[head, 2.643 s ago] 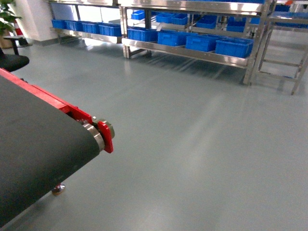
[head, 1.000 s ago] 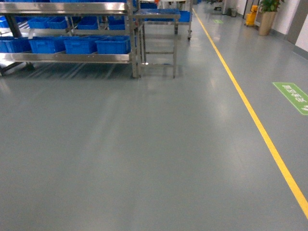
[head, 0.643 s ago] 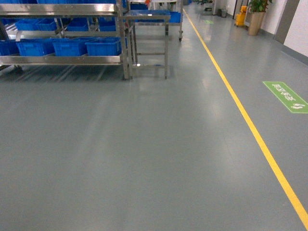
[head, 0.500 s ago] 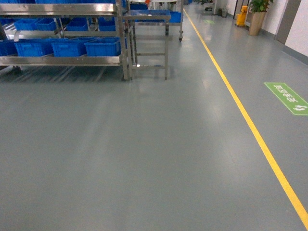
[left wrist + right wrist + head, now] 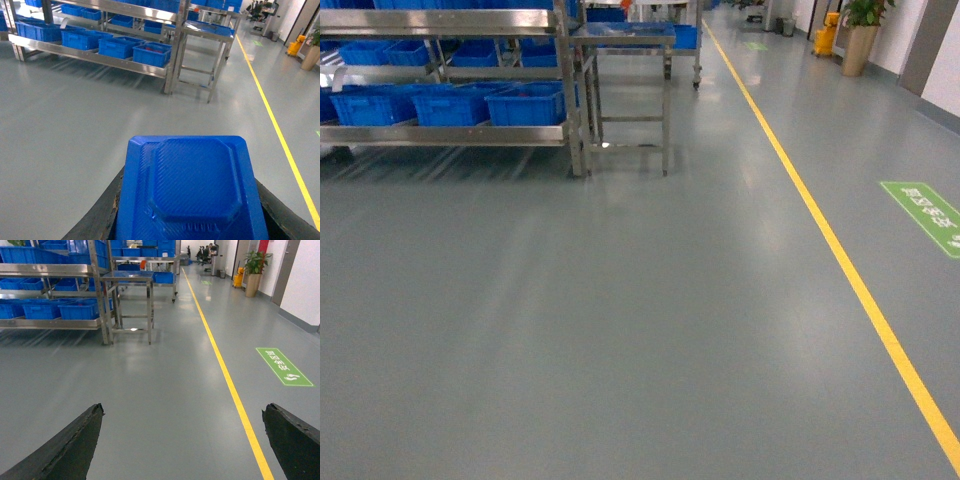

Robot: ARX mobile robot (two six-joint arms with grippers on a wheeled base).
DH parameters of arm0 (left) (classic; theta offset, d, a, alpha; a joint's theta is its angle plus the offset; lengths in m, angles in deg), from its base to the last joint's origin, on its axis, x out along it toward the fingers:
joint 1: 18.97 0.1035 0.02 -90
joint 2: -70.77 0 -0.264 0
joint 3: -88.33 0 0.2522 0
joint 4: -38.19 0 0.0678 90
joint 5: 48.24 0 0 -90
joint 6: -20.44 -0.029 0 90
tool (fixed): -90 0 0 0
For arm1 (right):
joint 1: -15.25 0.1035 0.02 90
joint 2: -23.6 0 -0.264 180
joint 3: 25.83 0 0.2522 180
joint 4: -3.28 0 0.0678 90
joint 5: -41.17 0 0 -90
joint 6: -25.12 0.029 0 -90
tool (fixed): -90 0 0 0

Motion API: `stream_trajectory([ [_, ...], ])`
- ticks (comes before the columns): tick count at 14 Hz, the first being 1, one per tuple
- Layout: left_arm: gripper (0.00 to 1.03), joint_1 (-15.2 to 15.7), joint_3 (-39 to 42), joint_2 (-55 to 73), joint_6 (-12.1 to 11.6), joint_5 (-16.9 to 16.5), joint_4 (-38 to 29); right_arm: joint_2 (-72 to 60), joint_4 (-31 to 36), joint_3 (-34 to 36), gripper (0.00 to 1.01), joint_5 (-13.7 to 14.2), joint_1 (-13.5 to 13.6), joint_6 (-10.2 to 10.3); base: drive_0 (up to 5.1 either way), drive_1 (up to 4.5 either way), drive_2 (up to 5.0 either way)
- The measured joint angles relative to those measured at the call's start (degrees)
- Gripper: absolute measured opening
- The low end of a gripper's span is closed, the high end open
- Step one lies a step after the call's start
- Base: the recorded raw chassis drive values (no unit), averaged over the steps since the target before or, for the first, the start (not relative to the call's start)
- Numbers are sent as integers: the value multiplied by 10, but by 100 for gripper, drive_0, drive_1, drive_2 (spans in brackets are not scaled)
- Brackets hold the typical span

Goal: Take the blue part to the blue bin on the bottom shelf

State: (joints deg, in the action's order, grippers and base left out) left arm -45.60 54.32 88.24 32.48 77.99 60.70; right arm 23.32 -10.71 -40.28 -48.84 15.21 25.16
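Note:
The blue part [image 5: 192, 165], a flat moulded square tray, fills the lower left wrist view. My left gripper [image 5: 187, 200] is shut on it, a black finger showing at each side. The bottom shelf [image 5: 450, 133] is a shiny steel rail at the head view's upper left, carrying a row of blue bins [image 5: 525, 105]. The same bins [image 5: 151, 54] stand well ahead of the held part across bare floor. My right gripper [image 5: 182, 410] is open and empty above the floor, with the bins [image 5: 80, 309] far off at its left. Neither gripper shows in the head view.
A steel stand [image 5: 625, 40] adjoins the rack's right end. A yellow floor line [image 5: 840, 260] runs away on the right, beside a green floor sign [image 5: 930, 215]. A potted plant [image 5: 860, 30] and a yellow bucket [image 5: 825, 35] stand far back.
The head view has swung away from the black conveyor belt, which is gone from sight. The rack moved to the upper left and sits slightly lower in frame than half a second ago.

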Motion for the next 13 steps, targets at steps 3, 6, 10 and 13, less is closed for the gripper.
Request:
stream_trajectory([
  [3, 44, 0, 0, 0, 0, -1, 0, 0, -1, 0, 98, 0, 0, 0, -6, 428, -439],
  [6, 44, 1, 0, 0, 0, 0, 3, 0, -1, 0, 98, 0, 0, 0, 1, 434, -433],
  [10, 44, 1, 0, 1, 0, 0, 3, 0, 1, 0, 98, 0, 0, 0, 10, 443, -424],
  [13, 44, 1, 0, 1, 0, 0, 2, 0, 0, 0, 98, 0, 0, 0, 7, 440, -427],
])
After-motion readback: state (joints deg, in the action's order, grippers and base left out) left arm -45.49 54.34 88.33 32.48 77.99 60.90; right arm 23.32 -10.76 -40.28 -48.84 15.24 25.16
